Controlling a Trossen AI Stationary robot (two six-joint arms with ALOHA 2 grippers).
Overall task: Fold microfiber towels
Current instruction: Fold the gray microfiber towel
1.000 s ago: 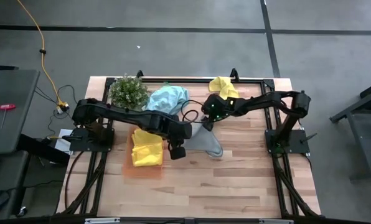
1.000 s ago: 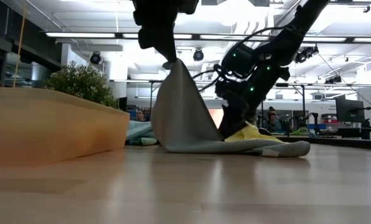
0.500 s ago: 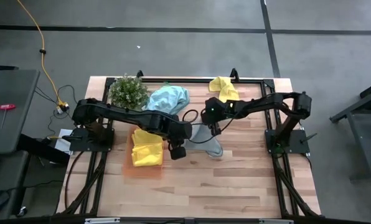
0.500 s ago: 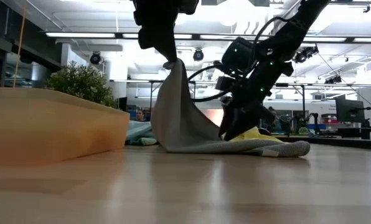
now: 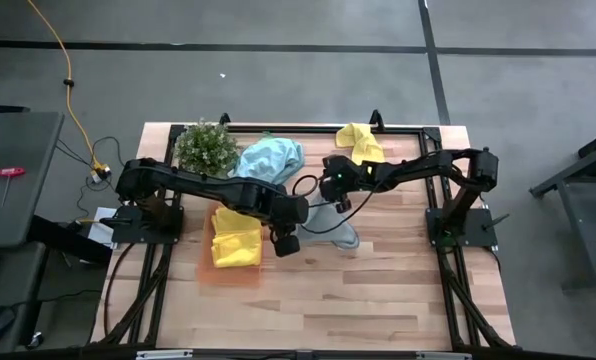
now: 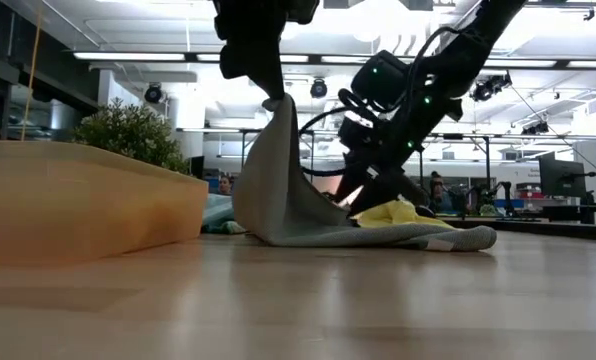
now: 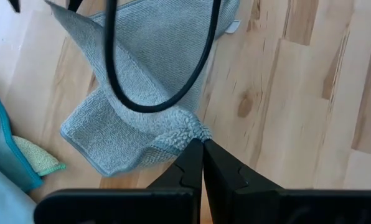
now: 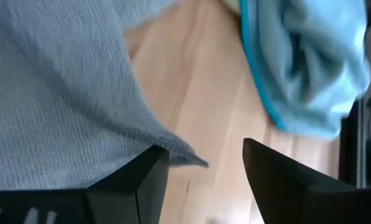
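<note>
Plant (bushy), orange tray

Near table half bare; plant, tray crowd left.

Towel in tray, left of arms

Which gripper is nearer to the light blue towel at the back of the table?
The right gripper. It hovers open just beside the light blue towel, over the grey towel. The left gripper is farther toward the front, pinching the grey towel's corner.
</note>
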